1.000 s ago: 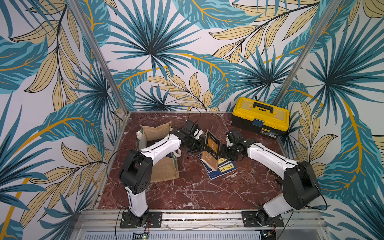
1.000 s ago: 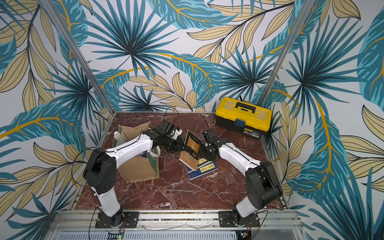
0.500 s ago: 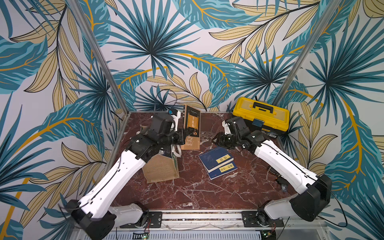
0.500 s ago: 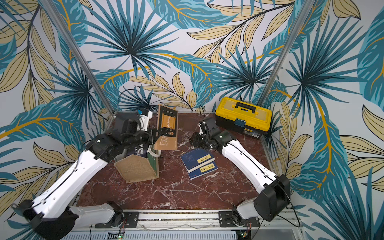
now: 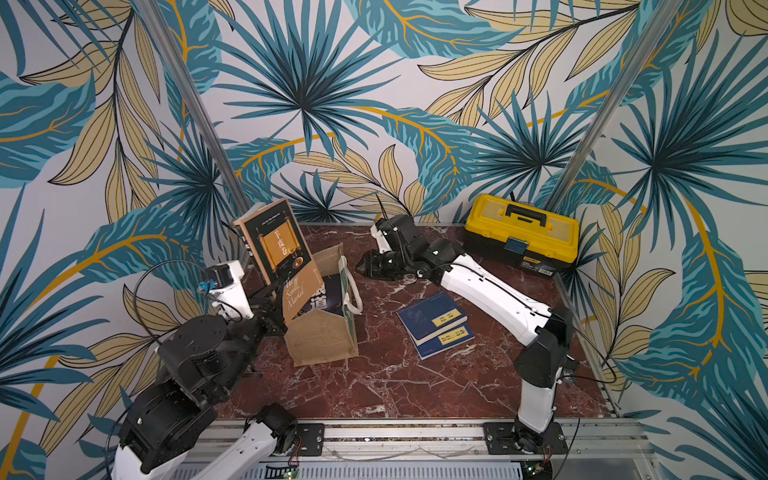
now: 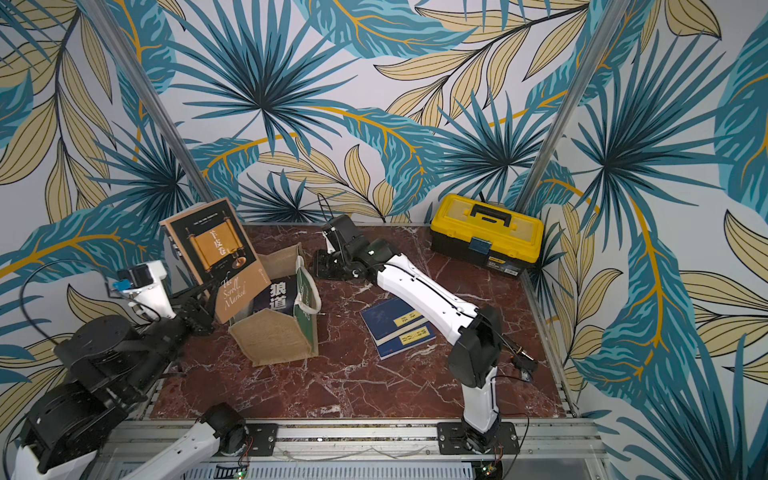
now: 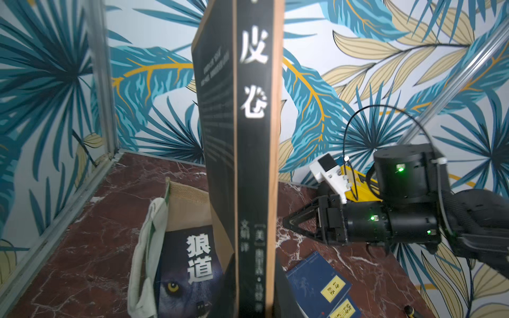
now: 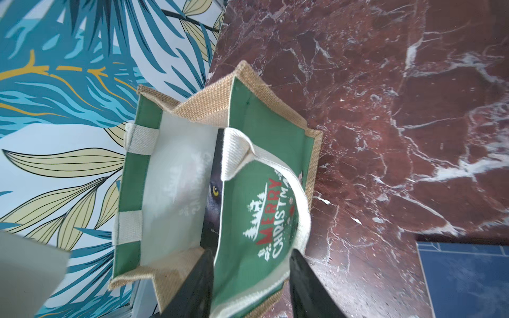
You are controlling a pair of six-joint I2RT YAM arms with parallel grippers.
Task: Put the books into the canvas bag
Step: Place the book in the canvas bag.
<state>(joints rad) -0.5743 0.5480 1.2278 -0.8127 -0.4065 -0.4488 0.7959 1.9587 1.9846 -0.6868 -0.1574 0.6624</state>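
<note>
My left gripper (image 5: 268, 297) is shut on the lower edge of a tan-and-black book (image 5: 276, 249), held upright over the left side of the canvas bag (image 5: 324, 336); its spine (image 7: 253, 137) fills the left wrist view. The bag stands open with a dark wolf-cover book (image 6: 276, 297) inside. My right gripper (image 8: 252, 250) is open in the air above and to the right of the bag, both fingers clear of its rim. Two navy books (image 5: 434, 324) with yellow labels lie stacked on the table to the right of the bag.
A yellow-and-black toolbox (image 5: 521, 232) stands at the back right corner. The red marble table (image 5: 374, 386) is walled by leaf-patterned panels on three sides. A metal rail (image 5: 415, 432) with both arm bases runs along the front edge.
The left arm lifted the tan-and-black book off the stack and carried it left, over the bag. The right gripper moved left from the stack toward the bag, its jaws now wider.
</note>
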